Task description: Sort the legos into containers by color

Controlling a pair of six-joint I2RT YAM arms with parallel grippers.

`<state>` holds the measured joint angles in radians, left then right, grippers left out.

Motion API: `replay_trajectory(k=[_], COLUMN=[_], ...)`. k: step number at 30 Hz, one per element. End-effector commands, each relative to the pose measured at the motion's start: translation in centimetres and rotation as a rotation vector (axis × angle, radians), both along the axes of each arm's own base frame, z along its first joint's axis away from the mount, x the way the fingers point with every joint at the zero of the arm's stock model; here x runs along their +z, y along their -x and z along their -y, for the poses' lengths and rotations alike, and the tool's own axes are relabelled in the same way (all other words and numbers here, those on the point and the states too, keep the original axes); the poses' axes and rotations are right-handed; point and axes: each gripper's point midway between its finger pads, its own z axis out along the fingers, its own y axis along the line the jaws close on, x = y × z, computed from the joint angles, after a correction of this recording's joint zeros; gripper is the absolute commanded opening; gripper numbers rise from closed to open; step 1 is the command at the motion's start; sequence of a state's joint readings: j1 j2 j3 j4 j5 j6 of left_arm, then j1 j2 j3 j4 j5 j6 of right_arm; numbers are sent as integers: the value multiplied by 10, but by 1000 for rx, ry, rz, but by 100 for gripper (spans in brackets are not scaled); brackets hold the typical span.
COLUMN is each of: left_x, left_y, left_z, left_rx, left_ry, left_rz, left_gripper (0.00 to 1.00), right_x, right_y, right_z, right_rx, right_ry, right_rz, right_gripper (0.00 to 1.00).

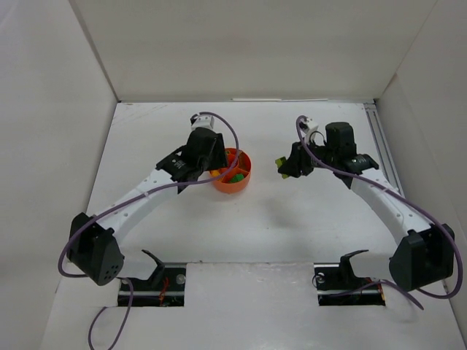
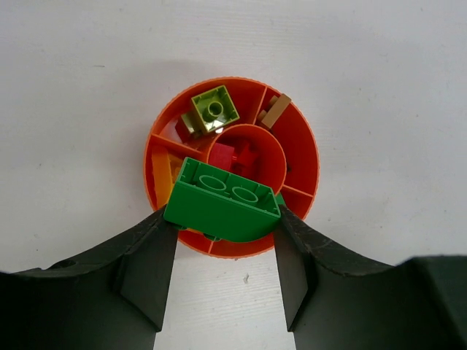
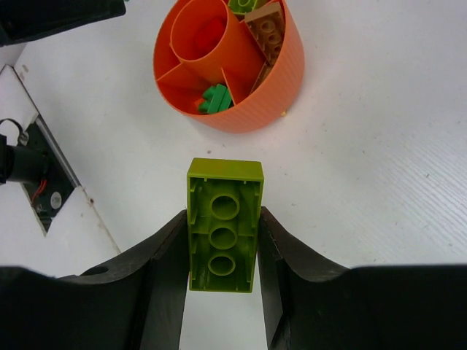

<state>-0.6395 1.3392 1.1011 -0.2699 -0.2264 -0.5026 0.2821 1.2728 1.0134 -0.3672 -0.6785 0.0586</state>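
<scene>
Jaws snug on legos (green (image 2: 222, 206), lime (image 3: 224, 222))

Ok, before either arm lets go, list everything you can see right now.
dish: one, orange, divided, mid-table.
green brick: one, green, in the left jaws over the dish.
large lime brick: one, lime, in the right jaws, right of the dish.
small lime brick: one, lime, an outer section.
tan brick: one, tan, the neighbouring outer section.
red brick: at least one, red, centre cup.
small green piece: one, green, another outer section.
table: one, white.
left arm: one, white and black, jaws closed on the green brick.
right arm: one, same colours, jaws closed on the large lime brick.
</scene>
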Motion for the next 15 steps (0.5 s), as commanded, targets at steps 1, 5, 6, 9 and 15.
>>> replay_trajectory(k=[1,5,6,9,15], left_x=[24,21,20,19,17], left_y=[-8,-14,-16,-16,-16], left_z=[4,5,7,6,2], left_rx=[-20,-23,-28,-28,-19], left_ry=[41,32,24,15,9], left_rz=[42,32,33,19,12], left_gripper=[17,17,17,17,17], right_x=[25,23,26,24,20], right_y=[-12,-13,-16,-15,-19], right_z=[-5,-14,-13,-20,-37], right_rx=[18,41,38,62,93], right_ry=[2,12,18,25,78], right_rz=[112,120,140,140,171], right_gripper=[28,28,28,28,28])
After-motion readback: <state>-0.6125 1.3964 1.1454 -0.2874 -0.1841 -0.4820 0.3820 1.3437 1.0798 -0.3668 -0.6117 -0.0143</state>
